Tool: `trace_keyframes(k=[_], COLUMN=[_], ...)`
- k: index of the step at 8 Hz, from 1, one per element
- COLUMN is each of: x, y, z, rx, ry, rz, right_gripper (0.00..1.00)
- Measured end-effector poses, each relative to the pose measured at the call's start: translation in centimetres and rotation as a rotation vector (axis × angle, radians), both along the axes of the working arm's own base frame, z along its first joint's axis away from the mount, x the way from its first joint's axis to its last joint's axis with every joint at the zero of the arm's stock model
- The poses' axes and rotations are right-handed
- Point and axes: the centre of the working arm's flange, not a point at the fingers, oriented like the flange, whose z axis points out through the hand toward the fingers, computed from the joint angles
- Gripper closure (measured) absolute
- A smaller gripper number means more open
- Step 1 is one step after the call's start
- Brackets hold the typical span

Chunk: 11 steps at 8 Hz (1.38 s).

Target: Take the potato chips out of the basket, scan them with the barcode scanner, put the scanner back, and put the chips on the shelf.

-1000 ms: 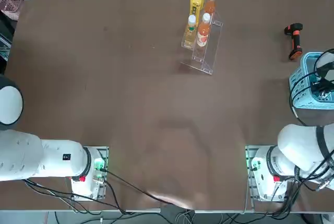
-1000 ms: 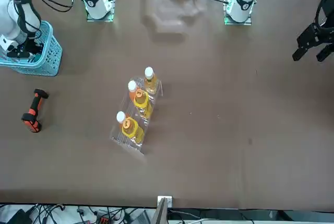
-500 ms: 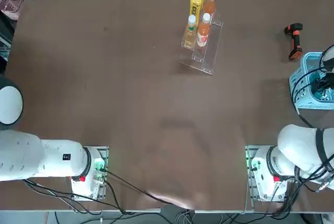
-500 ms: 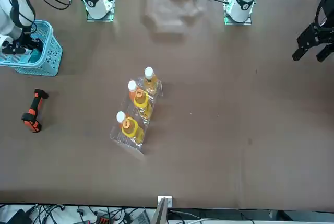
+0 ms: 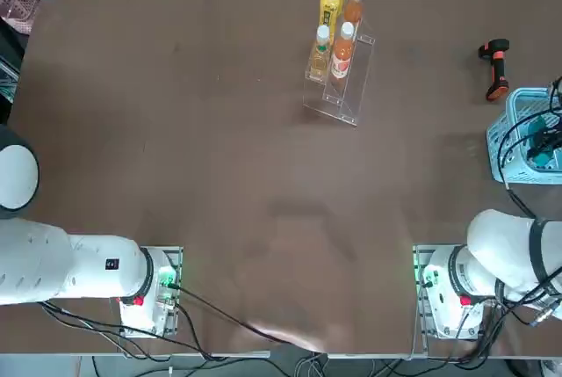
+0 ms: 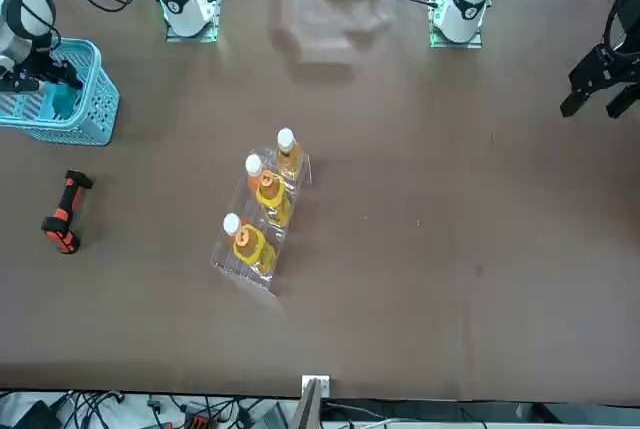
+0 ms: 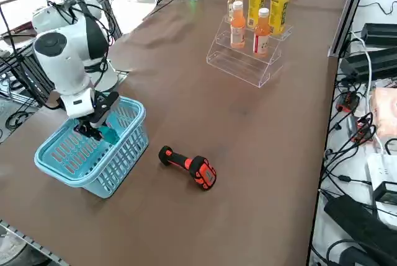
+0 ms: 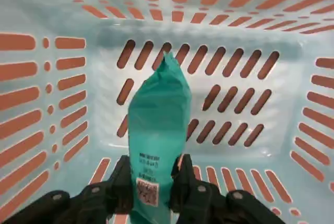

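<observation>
Chips point(image 8: 158, 130) hang pinched between the two fingers of the right gripper point(image 8: 151, 185), which is clenched on one end of the teal packet; the other end points away from the gripper toward the slotted floor of the basket point(image 8: 57, 83). In the wrist view the packet fills the middle of the frame, with a small printed label showing just where the fingers point(image 8: 123, 179) grip it, and the basket's walls ring it on every side.

In the right side view the gripper point(image 7: 93, 131) sits at the left of the frame, reaching down into the light blue basket point(image 7: 118, 154), and a sliver of teal point(image 7: 109, 134) shows at the fingertips, inside the basket and about level with its rim. The top view puts the basket point(image 5: 514, 144) at the right edge of the frame with a bit of teal point(image 5: 546, 158) inside it.

The scanner point(image 7: 188, 166) lies on its side on the brown table point(image 7: 186, 80), just beside the basket and apart from it, in the lower middle of the side view. The clear shelf point(image 7: 245, 61) stands well apart in the upper middle, carrying orange and yellow bottles point(image 7: 265, 2).
</observation>
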Motion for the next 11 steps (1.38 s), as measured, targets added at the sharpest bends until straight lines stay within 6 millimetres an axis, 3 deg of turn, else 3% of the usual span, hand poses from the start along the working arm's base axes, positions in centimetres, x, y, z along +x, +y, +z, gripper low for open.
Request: trace_keyframes(k=[3, 6, 9, 11], x=[0.9, 5.9, 11.2, 14.1], y=[0.6, 2.6, 7.6, 13.0], z=[4.4, 11.0, 15.7, 15.4], rx=[0.011, -0.005, -0.037, -0.045], ry=[0.013, 0.015, -0.013, -0.018], rz=[0.025, 0.112, 0.222, 0.261], right_gripper=[0.69, 0.67, 0.67, 0.67])
